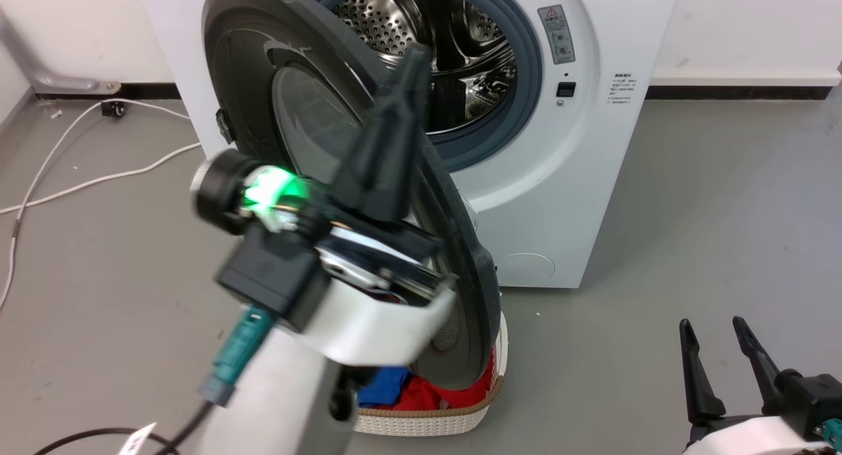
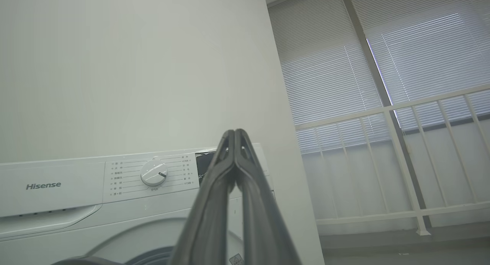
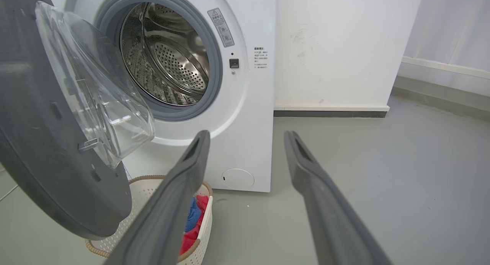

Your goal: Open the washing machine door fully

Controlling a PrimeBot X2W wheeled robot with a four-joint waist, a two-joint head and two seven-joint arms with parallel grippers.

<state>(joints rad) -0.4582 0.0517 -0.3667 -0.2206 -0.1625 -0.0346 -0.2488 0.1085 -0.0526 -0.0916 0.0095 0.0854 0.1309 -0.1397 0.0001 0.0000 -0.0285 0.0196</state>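
In the head view, the door (image 1: 309, 126) stands about half open, hinged on the washer's (image 1: 579, 179) left, and its lower edge hangs over a basket (image 1: 427, 421) of clothes. The left gripper (image 1: 416, 55) lies across the door's rim, fingers pressed together. Whether they touch the rim cannot be told. The right gripper (image 1: 717, 330) sits low and well apart from the door, its fingers spread and empty.

In the left wrist view, the left gripper's shut fingers (image 2: 245, 169) hold nothing and point up past the washer's dial (image 2: 153, 172).

In the right wrist view, the right gripper (image 3: 248, 136) gapes empty toward the washer, with the door at its left.

With nothing clamped, the left fingers would likely slide off the glossy rim and the door could drift back. The door's lower edge may also catch the basket.
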